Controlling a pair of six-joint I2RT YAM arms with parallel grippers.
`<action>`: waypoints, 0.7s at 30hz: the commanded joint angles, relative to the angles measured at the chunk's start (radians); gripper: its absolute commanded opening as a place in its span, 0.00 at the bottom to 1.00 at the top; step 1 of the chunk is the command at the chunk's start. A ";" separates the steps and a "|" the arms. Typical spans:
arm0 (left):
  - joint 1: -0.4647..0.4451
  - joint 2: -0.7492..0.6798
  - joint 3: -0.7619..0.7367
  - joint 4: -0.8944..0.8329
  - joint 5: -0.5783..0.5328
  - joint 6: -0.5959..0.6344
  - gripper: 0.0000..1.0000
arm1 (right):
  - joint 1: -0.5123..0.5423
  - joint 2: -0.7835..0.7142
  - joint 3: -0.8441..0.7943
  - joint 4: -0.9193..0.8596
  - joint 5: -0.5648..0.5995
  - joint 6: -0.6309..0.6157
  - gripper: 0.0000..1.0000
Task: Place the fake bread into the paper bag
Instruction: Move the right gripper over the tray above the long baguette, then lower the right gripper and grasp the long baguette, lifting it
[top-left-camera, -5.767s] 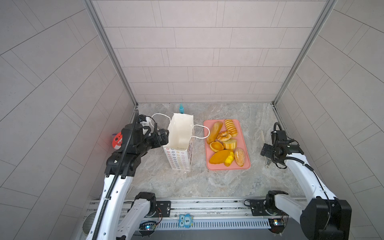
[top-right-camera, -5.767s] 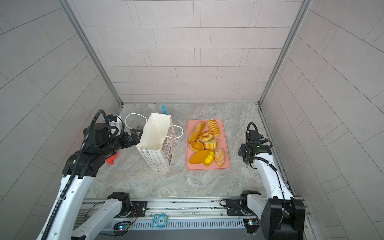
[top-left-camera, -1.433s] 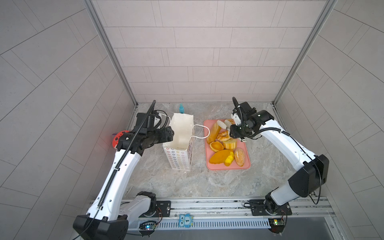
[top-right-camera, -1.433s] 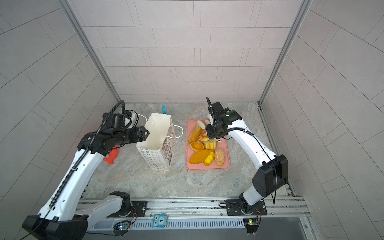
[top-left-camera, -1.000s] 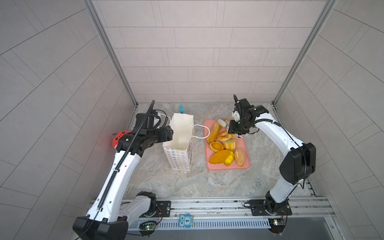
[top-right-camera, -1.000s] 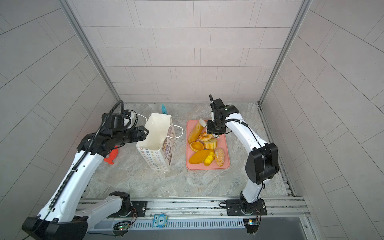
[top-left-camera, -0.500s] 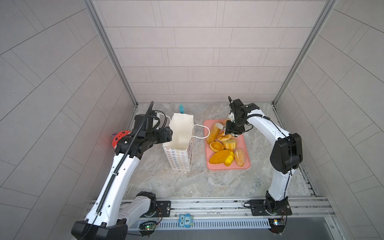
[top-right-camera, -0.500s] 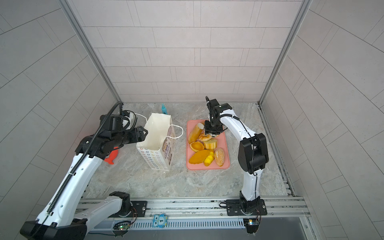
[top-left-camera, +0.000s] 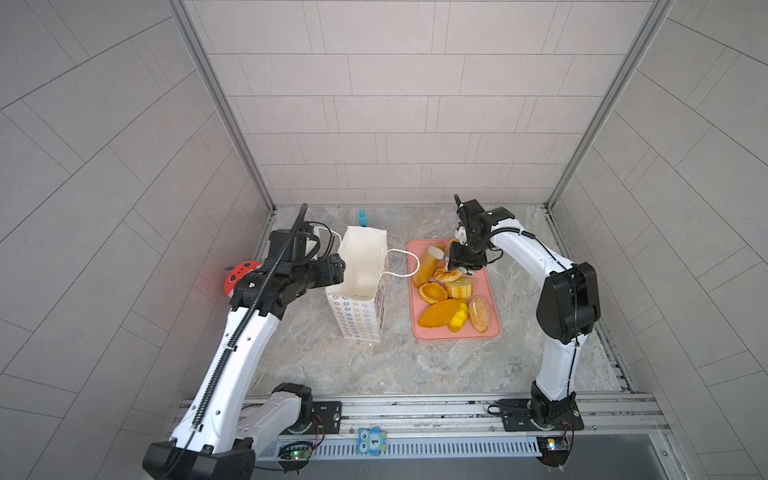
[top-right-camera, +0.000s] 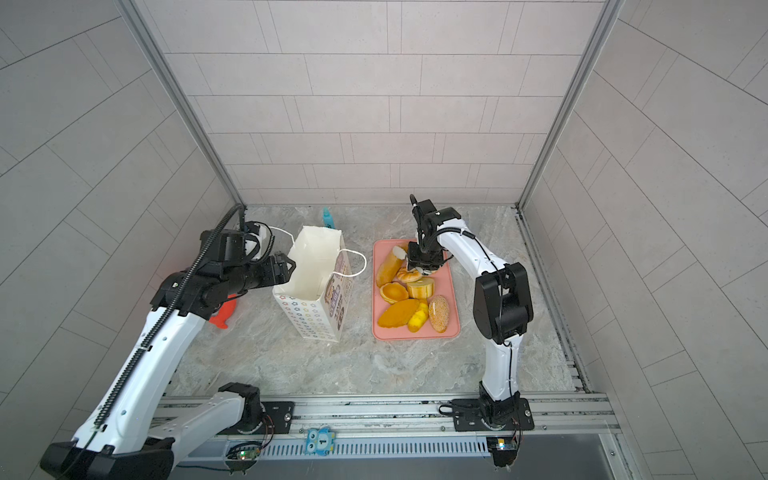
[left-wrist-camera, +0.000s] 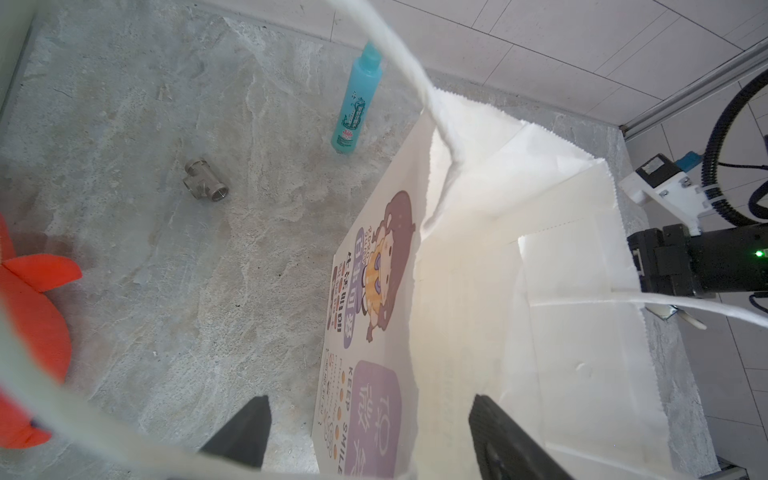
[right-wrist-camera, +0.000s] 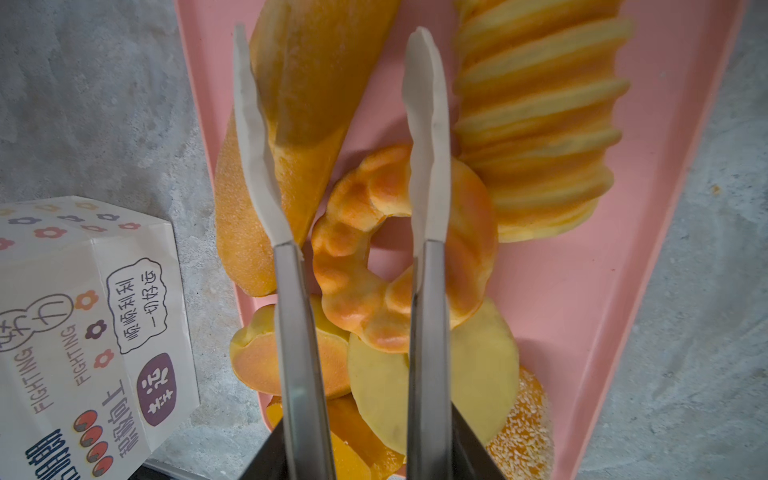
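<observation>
Writing: the paper bag (top-left-camera: 358, 318) reads "KEEP SMILE" on its left face and "FIGHTING" twice on its right face, beside Chinese characters, a cartoon girl and rows of small flowers. The label on the blue bottle (left-wrist-camera: 356, 99) is too small to read.

Location: the bag stands upright and open on the counter (top-left-camera: 374, 365), left of the pink tray (top-left-camera: 482, 282). All the fake bread (top-left-camera: 440, 311) lies on that tray; none shows inside the bag.

Surroundings: the bottle stands beyond the bag by the far wall. A metal tee fitting (left-wrist-camera: 205, 185) and an orange-red soft toy (left-wrist-camera: 29, 316) lie to the bag's left. The right arm hides most of the ridged loaf (right-wrist-camera: 540, 124) in both top views.

Count: eight bread pieces, one tray, one bag with two cord handles.

Left hand (top-right-camera: 287, 269): fingers spread astride the bag's left rim, one outside and one inside; contact cannot be told.

Right hand (right-wrist-camera: 332, 83): fingers parted above the tray's far end, one over the long loaf (right-wrist-camera: 241, 232), one over the twisted ring (right-wrist-camera: 357, 266), pinching nothing.
</observation>
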 joint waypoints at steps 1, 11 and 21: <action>-0.004 -0.020 -0.013 0.012 -0.015 0.003 0.82 | -0.005 0.012 0.021 0.016 -0.015 0.021 0.47; -0.002 -0.024 -0.007 0.006 -0.020 0.004 0.82 | -0.012 0.053 0.064 0.021 -0.031 0.026 0.42; -0.003 -0.021 0.001 0.001 -0.020 0.003 0.82 | -0.018 0.014 0.063 0.015 -0.016 0.026 0.30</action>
